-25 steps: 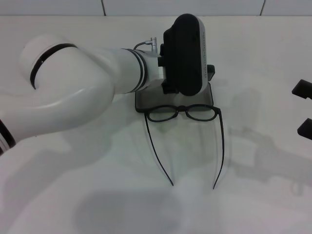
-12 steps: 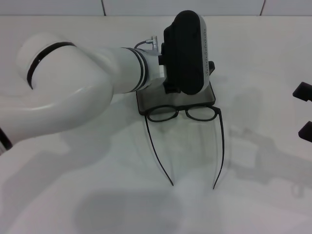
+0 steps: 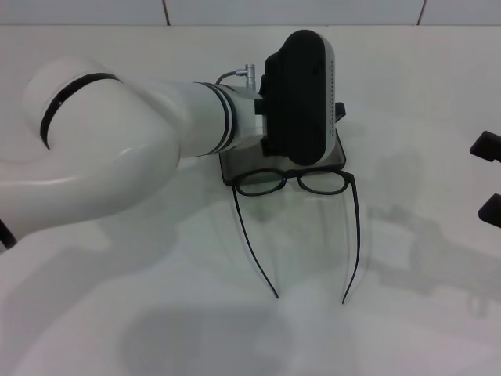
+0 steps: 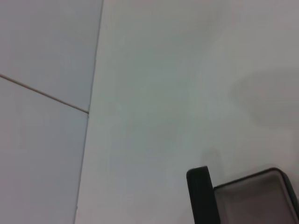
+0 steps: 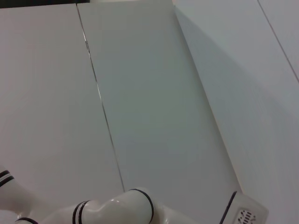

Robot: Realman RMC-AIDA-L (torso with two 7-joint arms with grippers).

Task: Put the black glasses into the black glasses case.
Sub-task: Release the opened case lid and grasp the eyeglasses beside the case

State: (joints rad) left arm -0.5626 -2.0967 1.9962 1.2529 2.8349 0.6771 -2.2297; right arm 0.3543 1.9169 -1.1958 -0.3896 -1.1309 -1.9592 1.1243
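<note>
Two arms were mine, and only the left one was at work, reaching in from the left of the frame to upper centre, where my left gripper [image 3: 338, 111] hung over the black glasses case [image 3: 235, 160]. Its fingers were partly spread. The case lay open, its greyish inside showing in the left wrist view. Touching its near edge, the black glasses [image 3: 296, 182] rested on the white table [image 3: 117, 313], temple arms unfolded toward the bottom of the frame. My right gripper [image 3: 490, 178] sat spread at the right edge.
</note>
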